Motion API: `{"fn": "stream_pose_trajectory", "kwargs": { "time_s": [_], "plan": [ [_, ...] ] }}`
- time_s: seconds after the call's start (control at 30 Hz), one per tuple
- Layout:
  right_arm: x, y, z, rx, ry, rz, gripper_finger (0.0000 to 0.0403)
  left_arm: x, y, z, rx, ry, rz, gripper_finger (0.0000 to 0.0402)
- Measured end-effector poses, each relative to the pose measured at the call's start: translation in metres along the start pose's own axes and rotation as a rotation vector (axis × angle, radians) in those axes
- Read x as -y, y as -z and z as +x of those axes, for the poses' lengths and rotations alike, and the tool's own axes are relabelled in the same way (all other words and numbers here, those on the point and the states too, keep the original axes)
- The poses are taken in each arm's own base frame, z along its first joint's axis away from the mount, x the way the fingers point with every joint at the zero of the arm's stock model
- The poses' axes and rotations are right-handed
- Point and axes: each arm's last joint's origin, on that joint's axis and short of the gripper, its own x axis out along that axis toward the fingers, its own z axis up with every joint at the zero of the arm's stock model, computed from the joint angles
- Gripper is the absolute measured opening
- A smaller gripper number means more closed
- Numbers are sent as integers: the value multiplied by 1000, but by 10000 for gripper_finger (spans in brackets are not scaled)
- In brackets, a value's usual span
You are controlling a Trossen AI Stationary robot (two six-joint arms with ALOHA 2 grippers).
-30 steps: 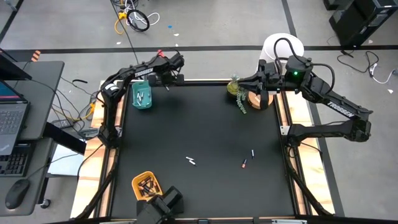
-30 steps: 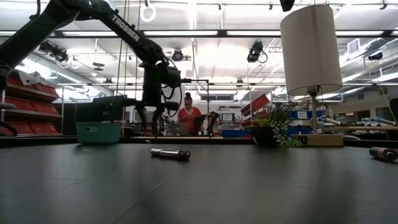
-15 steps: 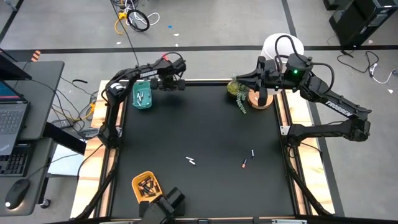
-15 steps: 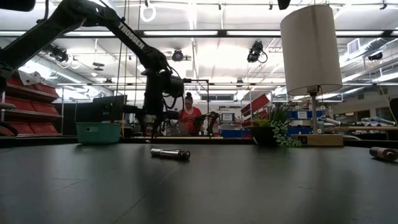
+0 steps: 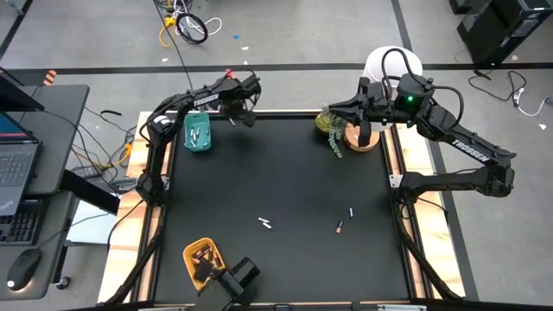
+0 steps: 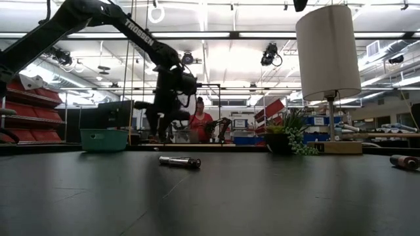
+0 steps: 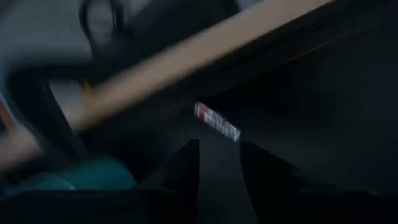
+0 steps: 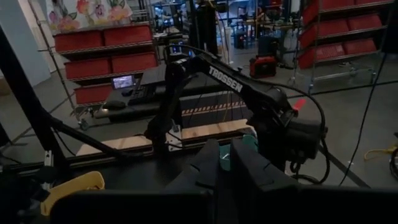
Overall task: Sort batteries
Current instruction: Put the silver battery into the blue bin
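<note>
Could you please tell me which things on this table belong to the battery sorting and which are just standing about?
Part of the job:
- loose batteries mid-table
- teal tray
- yellow tray
- left gripper, near the teal tray
- right gripper, parked by the lamp

Just standing about:
- lamp
- potted plant

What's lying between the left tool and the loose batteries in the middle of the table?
Nothing visible. The left tool hangs at the far edge beside the teal rectangular tray; only bare black table top separates it from the small pale battery and the two dark batteries farther right.
</note>
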Motion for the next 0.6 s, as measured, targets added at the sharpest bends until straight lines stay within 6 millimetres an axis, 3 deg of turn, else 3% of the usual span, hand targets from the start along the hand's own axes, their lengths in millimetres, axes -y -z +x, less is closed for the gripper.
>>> {"fn": "stream_pose_trajectory", "kwargs": {
  "time_s": [0.13, 0.3, 0.6],
  "plan": [
    [3, 0, -1, 1, 15, 9, 27, 5, -10, -12, 98, -3, 425, 131],
    [4, 0, -2, 2, 22, 60, 25, 11, -7, -14, 95, -27, 966, 131],
    [9, -1, -2, 28, 193, 103, 23, -3, 0, -9, -43, -17, 1212, 131]
  ]
}}
